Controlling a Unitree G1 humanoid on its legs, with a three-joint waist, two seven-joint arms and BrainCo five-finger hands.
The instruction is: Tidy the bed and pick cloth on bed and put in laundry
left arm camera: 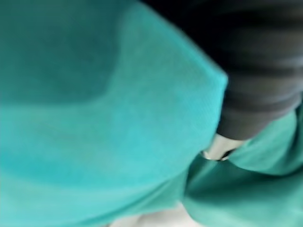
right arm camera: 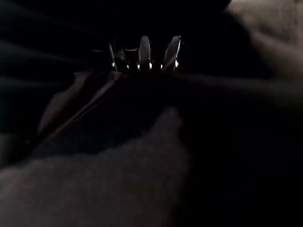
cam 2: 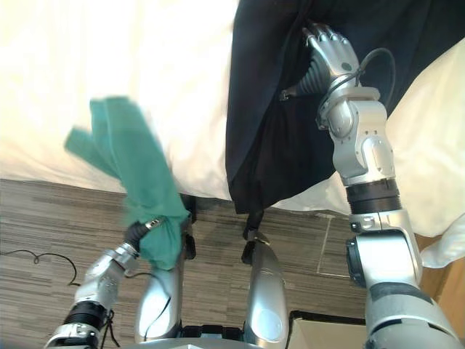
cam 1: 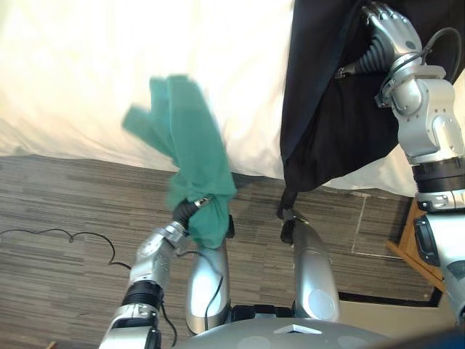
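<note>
A green cloth (cam 1: pixel 187 138) is up in the air over the bed's front edge, draped over my left hand (cam 1: pixel 195 206), whose fingers are buried in it. In the left wrist view the green cloth (left arm camera: pixel 104 109) lies against the hand's dark ribbed cover (left arm camera: pixel 255 66). A large black cloth (cam 1: pixel 327 109) lies on the white bed (cam 1: pixel 87 73) at the right and hangs over its edge toward the floor. My right hand (cam 2: pixel 330 43) rests on the upper part of the black cloth. Its fingers (right arm camera: pixel 142 54) are spread over the dark folds.
Grey wood-look floor (cam 1: pixel 65 196) runs along the front of the bed. A wooden piece of furniture (cam 1: pixel 402 251) stands at the lower right by the bed's corner. A white pillow edge (cam 2: pixel 445 247) shows at the far right.
</note>
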